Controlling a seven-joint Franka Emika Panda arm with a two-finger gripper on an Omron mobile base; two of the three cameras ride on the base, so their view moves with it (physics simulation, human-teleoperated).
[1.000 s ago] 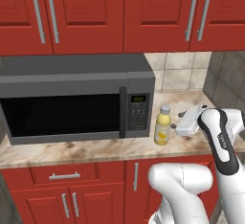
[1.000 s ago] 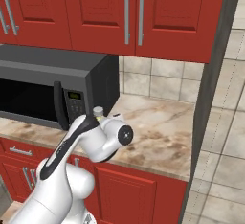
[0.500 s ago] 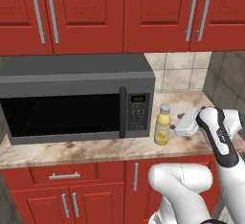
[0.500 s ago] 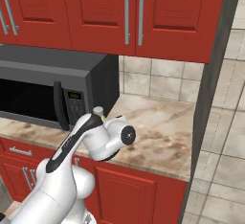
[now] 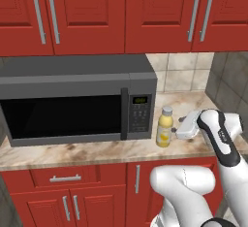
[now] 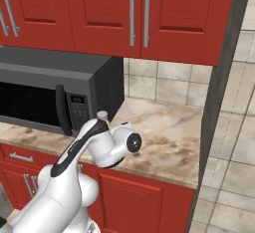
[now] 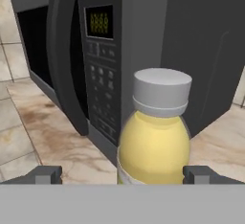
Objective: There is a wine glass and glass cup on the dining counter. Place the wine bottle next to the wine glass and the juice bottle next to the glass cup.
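The juice bottle (image 5: 165, 131), yellow with a pale cap, stands upright on the marbled counter just right of the microwave's front corner. Its cap (image 6: 102, 115) peeks over my arm in the right base view. My gripper (image 5: 178, 133) reaches in from the bottle's right at body height. In the hand view the juice bottle (image 7: 154, 141) sits close and centred, and the gripper (image 7: 123, 176) is open, with one fingertip (image 7: 48, 174) on each side of the bottle and not touching it. The wine bottle, wine glass, glass cup and dining counter are out of view.
A dark grey microwave (image 5: 72, 105) takes up the counter's left part, its keypad panel (image 7: 100, 60) right behind the bottle. Red wall cabinets (image 5: 126, 12) hang above. Bare marbled counter (image 6: 164, 132) runs right to a tall dark grey side panel (image 6: 224, 77).
The hand has crept a little left, closer to the juice bottle. The bottle and the microwave have not moved.
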